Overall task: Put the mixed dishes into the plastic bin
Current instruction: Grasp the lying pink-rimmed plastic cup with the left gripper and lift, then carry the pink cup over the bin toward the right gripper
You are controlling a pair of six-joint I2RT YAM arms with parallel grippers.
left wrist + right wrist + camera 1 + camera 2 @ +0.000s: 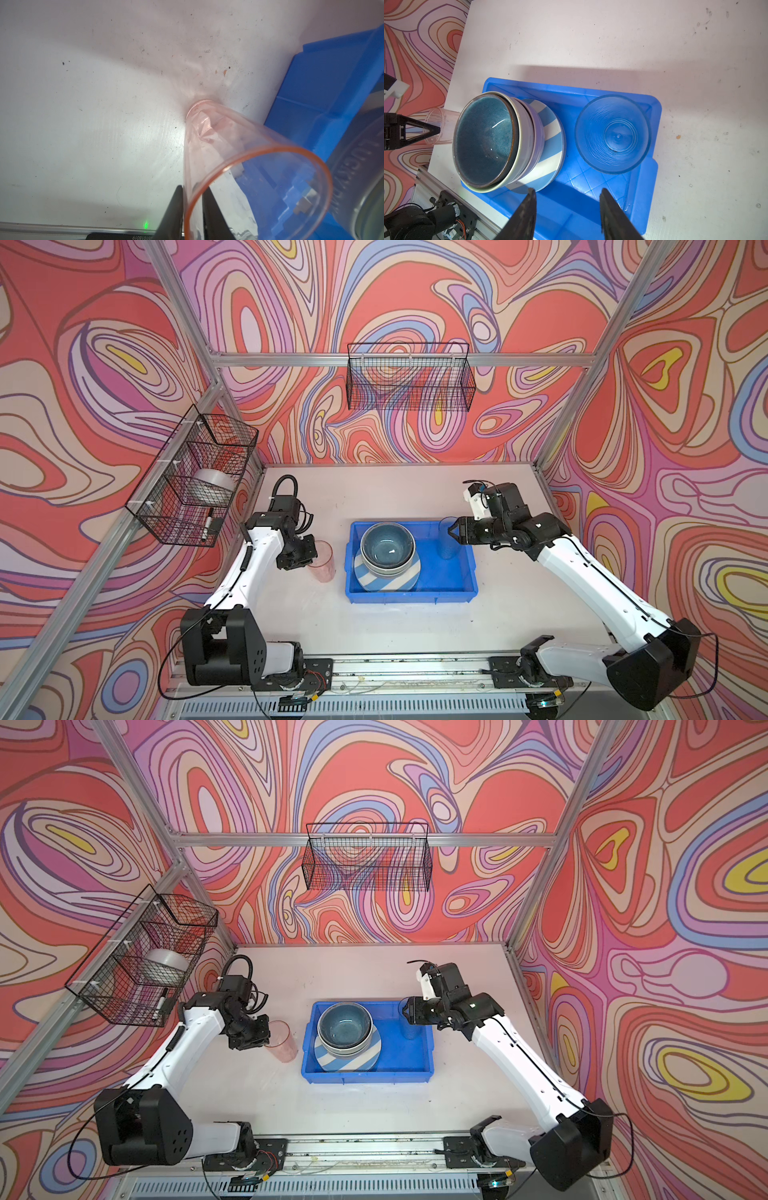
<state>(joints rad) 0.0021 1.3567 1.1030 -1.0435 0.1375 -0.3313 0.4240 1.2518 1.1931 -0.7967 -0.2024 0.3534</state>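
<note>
The left gripper [192, 197] pinches the pink tumbler [232, 149] at its rim, one side inside the cup and one outside. In both top views the cup stands on the counter [291, 614], just left of the plastic bin [411, 597] in the middle of the frame. Next, I think, it must lift the cup up over the bin wall. The right gripper [568, 192] is open and holds nothing. It hangs by the blue tumbler [612, 135] in the bin.

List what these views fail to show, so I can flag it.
Left wrist view: the bottom edge cuts off the left end effector; its fingers straddle the clear pink plastic tumbler's wall.
Both top views: the stacked bowls, dark blue on top, cover the blue-white striped round plate; anything beneath is hidden.
In a top view, mesh blurs the dark pen-like item in the black wire-mesh basket.
</note>
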